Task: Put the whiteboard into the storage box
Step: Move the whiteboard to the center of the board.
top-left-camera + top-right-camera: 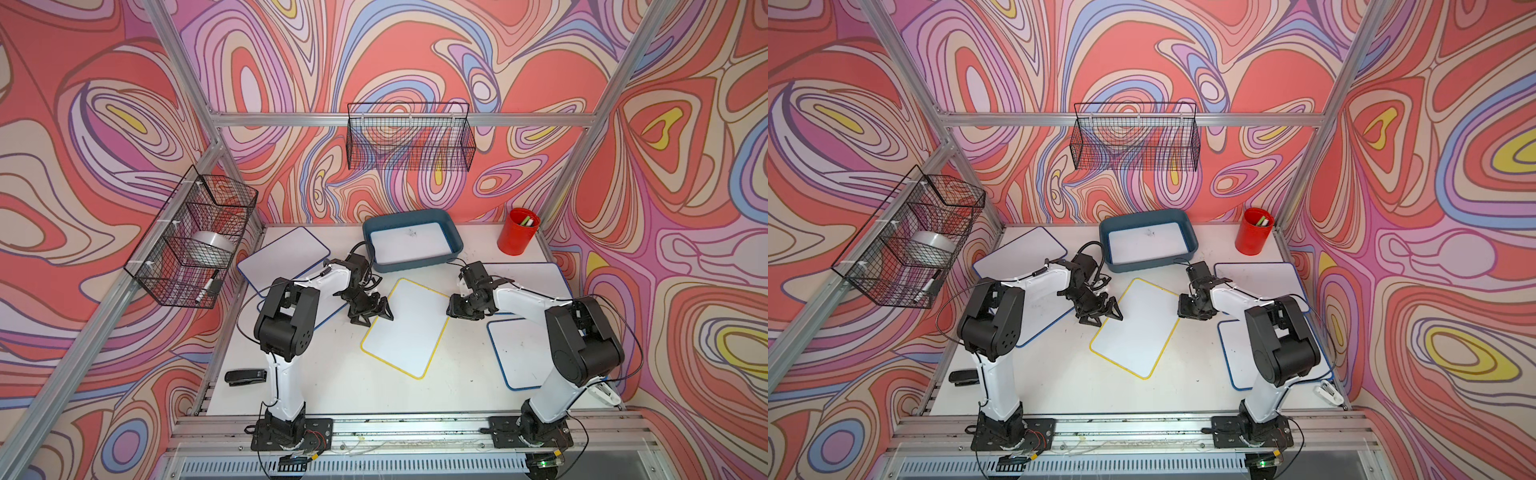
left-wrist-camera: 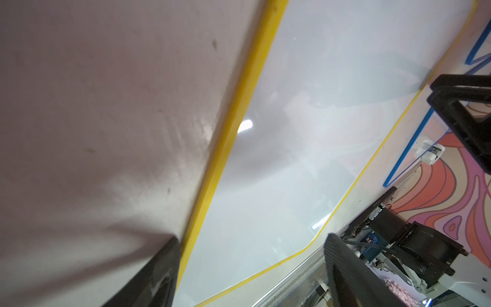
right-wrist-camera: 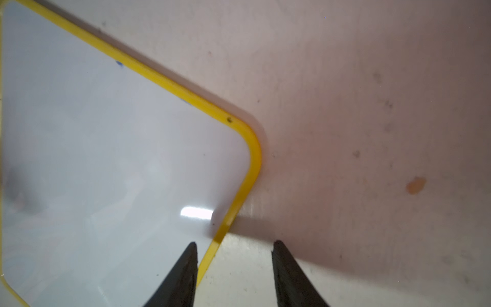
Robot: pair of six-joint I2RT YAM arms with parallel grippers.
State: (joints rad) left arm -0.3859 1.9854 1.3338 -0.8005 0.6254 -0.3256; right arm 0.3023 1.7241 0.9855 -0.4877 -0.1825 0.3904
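Nearest the camera is the metal rail along the white desk's near edge, where both arm bases are bolted. At the desk's far middle sits the shallow teal-blue plastic storage box, with one white board already lying flat inside. Just near of it, mid-desk and askew, the yellow-framed rectangular whiteboard lies flat on the surface.

A flat board offers little to grip. I judge the best course is to work a fingertip under the frame at opposite edges, close evenly, and lift level before carrying it over the rim.

The white-and-black left arm reaches in low from the left and the right arm from the right, both with wrists bent down. Here the left jaws stand wide open astride the left edge. Opposite, the right jaws stand half open astride the right edge by the far right corner. Neither holds anything.
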